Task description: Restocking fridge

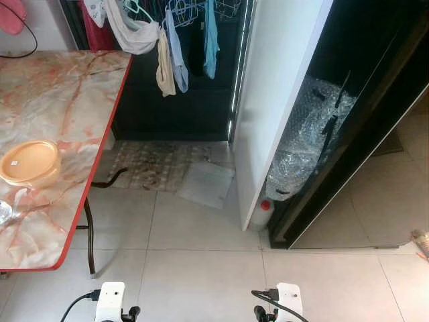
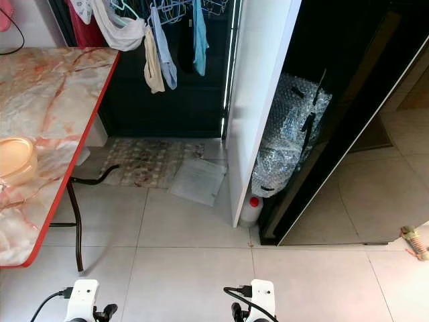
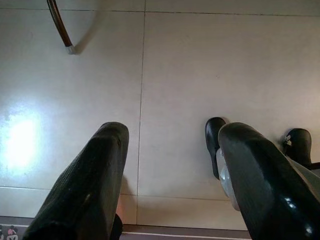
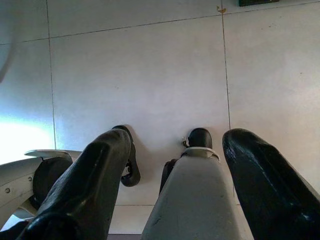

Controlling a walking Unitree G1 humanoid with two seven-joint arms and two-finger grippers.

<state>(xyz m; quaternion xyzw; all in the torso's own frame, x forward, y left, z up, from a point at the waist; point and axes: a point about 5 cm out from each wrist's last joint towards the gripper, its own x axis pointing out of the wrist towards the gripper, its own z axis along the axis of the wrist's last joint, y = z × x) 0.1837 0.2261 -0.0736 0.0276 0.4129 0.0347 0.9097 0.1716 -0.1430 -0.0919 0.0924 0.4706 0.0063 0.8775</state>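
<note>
Hanging idle over floor tiles (image 3: pixel 200 75), left hand (image 3: pixel 172 170) and right hand (image 4: pixel 175 175) gape, holding nothing.

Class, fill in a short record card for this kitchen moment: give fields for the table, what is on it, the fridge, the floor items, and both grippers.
table: marble-look top with red edge, on the robot's left
on table: tan lidded bowl
fridge: dark glossy door shut, bubble wrap beside it
floor: red-capped bottle at the white panel's foot, mat
left gripper: open, over floor tiles
right gripper: open, over floor tiles
</note>
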